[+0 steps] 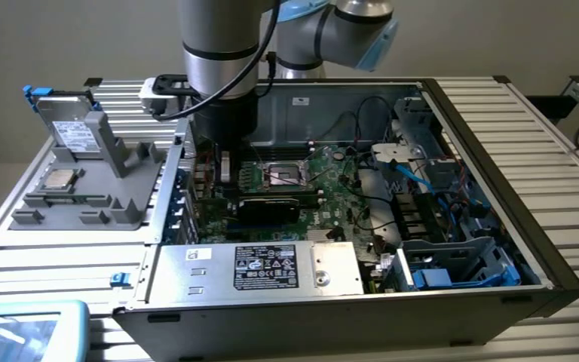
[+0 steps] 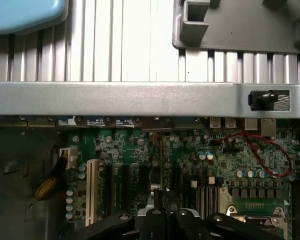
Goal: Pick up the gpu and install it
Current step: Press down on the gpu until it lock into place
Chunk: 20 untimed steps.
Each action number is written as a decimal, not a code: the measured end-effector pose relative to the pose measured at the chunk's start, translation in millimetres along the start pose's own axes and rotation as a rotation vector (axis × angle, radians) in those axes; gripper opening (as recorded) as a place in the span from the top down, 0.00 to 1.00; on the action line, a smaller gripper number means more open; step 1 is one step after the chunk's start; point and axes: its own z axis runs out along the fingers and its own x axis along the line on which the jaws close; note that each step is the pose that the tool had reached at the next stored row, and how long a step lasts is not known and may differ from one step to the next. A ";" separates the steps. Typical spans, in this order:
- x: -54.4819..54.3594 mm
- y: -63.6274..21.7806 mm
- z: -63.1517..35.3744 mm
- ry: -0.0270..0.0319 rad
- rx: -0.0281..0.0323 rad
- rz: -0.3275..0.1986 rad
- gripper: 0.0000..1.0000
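The gpu (image 1: pixel 269 207), a flat card with a black cooler block, stands on edge low over the large green motherboard (image 1: pixel 342 175) inside the open computer case. My gripper (image 1: pixel 229 182) reaches straight down into the case at the card's end on the exterior view's left. In the wrist view my black fingers (image 2: pixel 182 220) are shut together on a thin upright edge (image 2: pixel 159 194), in line with the black expansion slots (image 2: pixel 124 186). The card's bottom edge and the slot under it are hidden.
A silver labelled box (image 1: pixel 259 268) fills the case's near side. Blue and black cables (image 1: pixel 402 164) crowd the exterior view's right. A grey fixture (image 1: pixel 88 188) with a drive and a chip sits outside the case wall (image 2: pixel 140 99). Yellow wires (image 2: pixel 50 182) lie by a white slot.
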 end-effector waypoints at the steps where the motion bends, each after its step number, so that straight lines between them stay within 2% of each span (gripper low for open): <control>1: 0.0 2.4 0.3 0.0001 0.0001 0.000 0.88; 8: -1.9 4.3 2.4 0.0001 0.0004 0.000 0.88; 13: -3.0 0.3 2.2 0.0003 0.0005 -0.004 0.88; 20: -2.3 -0.5 2.1 0.0007 0.0005 -0.009 0.88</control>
